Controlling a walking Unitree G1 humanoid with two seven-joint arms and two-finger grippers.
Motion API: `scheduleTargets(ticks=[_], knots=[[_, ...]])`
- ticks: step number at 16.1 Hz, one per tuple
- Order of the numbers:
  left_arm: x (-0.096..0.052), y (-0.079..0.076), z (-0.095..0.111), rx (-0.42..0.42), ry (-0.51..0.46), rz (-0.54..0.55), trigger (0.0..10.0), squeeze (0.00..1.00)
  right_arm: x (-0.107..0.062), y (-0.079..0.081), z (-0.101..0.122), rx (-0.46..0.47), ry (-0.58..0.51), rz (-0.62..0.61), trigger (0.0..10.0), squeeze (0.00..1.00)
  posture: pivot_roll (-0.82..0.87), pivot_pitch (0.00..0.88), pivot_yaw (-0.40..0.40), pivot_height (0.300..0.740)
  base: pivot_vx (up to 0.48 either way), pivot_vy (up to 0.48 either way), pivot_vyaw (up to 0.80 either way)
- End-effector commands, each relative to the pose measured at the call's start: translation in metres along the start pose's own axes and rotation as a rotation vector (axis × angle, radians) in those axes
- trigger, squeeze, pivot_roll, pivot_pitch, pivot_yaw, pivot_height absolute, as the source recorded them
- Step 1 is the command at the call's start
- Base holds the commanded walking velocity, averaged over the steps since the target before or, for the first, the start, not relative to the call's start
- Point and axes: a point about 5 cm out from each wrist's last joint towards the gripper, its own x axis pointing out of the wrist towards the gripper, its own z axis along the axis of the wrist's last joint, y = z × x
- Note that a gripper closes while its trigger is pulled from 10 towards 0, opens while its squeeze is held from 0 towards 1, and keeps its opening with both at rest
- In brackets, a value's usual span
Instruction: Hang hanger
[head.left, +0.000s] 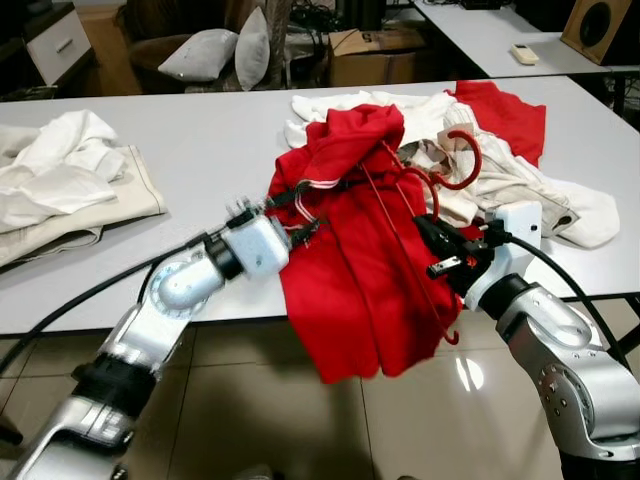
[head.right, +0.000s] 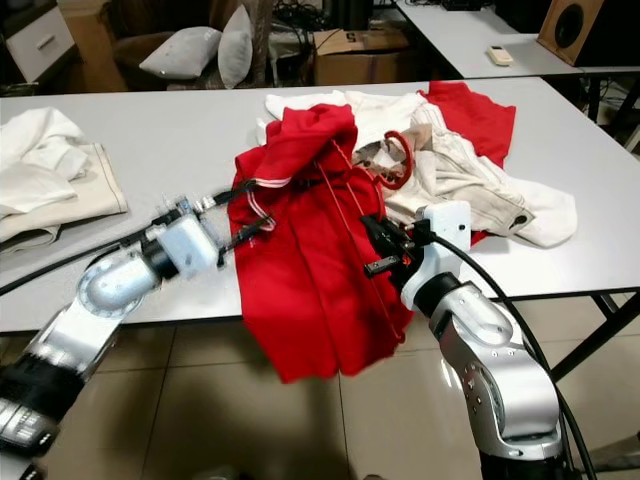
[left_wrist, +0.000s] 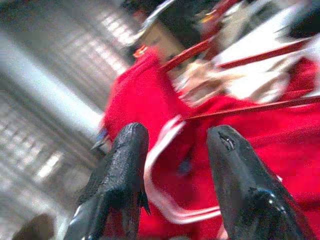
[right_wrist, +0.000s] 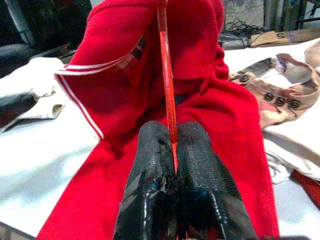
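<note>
Over the table's (head.left: 230, 140) front edge droops the red garment (head.left: 350, 290); right gripper (right_wrist: 172, 145) pinches the thin red hanger (right_wrist: 167, 80) (left gripper (left_wrist: 175, 150) spread at collar).

Cream clothes (head.left: 60, 180), pillows (head.left: 215, 52), speaker (head.left: 598, 28)

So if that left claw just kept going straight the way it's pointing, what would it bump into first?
Most likely the red garment: the left gripper points straight at its white-striped collar, fingers open on either side. How much gap remains is hard to judge.
</note>
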Motion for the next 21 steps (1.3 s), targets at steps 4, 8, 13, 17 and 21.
scheduleTargets(ticks=[4,8,13,17,21], knots=[[0.013,0.006,-0.022,-0.021,0.161,0.066,10.0,0.00,0.002,0.003,0.009,-0.002,-0.037,0.019,10.0,0.00,-0.04,0.000,0.058,0.740,0.000,0.000,0.00],[0.029,-0.005,-0.040,-0.015,0.281,0.002,10.0,0.00,0.001,0.003,0.011,-0.004,-0.050,0.015,10.0,0.00,-0.06,0.000,0.072,0.740,0.000,0.000,0.00],[0.042,-0.001,-0.034,-0.245,0.204,0.104,0.0,0.00,0.000,0.002,0.010,-0.007,-0.053,0.011,10.0,0.00,-0.07,0.000,0.078,0.740,0.000,0.000,0.00],[0.042,0.000,-0.039,-0.238,0.225,0.121,0.0,0.00,0.001,0.003,0.010,-0.009,-0.054,0.014,10.0,0.00,-0.07,0.000,0.080,0.740,0.000,0.000,0.00],[0.044,0.004,-0.038,-0.308,0.206,0.137,0.0,0.00,0.000,0.003,0.009,-0.009,-0.054,0.013,10.0,0.00,-0.07,0.000,0.083,0.740,0.000,0.000,0.00]])
